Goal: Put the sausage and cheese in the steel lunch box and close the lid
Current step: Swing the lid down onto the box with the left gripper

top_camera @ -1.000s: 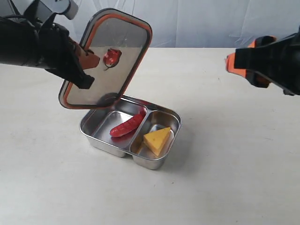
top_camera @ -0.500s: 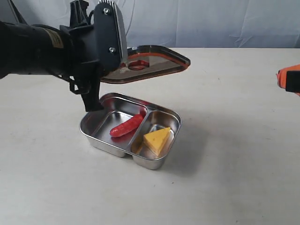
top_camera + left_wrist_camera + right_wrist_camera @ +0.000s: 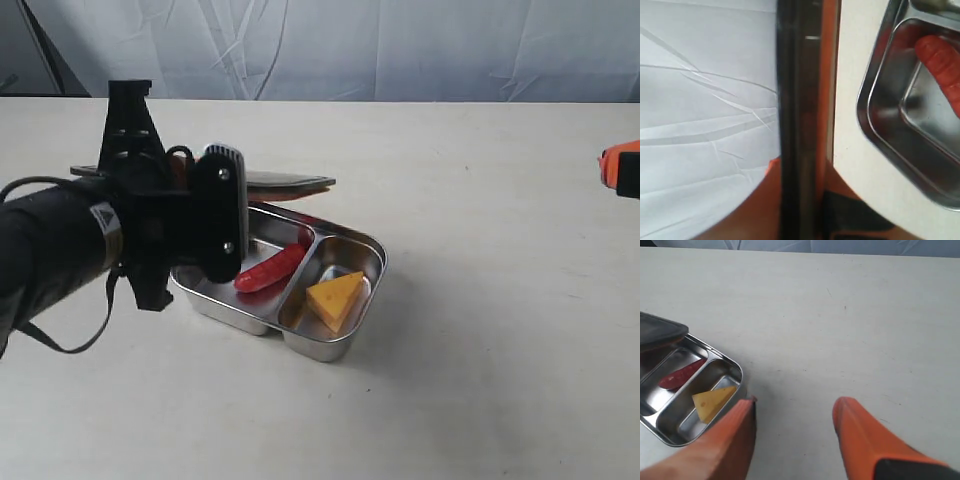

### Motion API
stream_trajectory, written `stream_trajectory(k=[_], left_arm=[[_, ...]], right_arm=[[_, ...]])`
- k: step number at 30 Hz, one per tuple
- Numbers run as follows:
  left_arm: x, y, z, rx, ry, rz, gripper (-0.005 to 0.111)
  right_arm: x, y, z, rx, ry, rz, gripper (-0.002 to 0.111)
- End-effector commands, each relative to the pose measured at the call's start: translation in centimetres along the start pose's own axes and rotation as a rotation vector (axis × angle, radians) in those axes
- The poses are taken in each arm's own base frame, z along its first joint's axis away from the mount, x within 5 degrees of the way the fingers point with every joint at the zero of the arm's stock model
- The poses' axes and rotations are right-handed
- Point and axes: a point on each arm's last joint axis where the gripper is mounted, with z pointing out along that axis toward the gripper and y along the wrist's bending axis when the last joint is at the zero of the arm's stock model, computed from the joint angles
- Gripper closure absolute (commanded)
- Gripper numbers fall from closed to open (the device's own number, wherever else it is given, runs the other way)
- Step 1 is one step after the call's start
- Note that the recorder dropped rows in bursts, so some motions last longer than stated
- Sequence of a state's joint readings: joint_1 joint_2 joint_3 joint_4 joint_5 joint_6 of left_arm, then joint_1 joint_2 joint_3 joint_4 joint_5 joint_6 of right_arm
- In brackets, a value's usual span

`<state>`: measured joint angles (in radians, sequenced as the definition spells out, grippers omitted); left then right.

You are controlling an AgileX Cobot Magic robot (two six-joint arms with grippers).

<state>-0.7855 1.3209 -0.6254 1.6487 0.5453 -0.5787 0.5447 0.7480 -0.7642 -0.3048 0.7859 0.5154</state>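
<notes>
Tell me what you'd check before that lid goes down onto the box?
1. Sausage lying in one compartment of the steel lunch box: ok.
2. Cheese in the other compartment: ok.
3. Nothing poking above the rim: cannot tell; the sausage's far end leans up by the divider.
4. Lid gripped at its edge by the left jaws: ok.
5. Lid lined up over the box: not ok; it is still tilted and covers only the far left corner.
6. Right jaws clear of the box: ok, open and empty.
</notes>
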Motion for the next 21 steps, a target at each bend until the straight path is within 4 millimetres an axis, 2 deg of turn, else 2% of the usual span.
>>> stream_trajectory(k=[1, 9, 14, 21], left_arm=[[-0.9, -2.2, -1.0, -0.003, -0.053, -0.003, 0.107], [-2.0, -5.4, -0.1, -0.006, 0.036, 0.083, 0.107], [-2.5, -6.9, 0.6, -0.015, 0.081, 0.051, 0.107], [-3.6, -6.5, 1.1, -0.08, 0.104, -0.04, 0.107]], right_arm=[[0.0, 0.0, -0.1, 0.002, -0.009, -0.006, 0.06], [-0.1, 0.0, -0.1, 0.0, -0.013, -0.007, 0.06], [-0.1, 0.0, -0.1, -0.001, -0.012, -0.005, 0.06], [-0.1, 0.0, -0.1, -0.001, -0.012, -0.005, 0.06]])
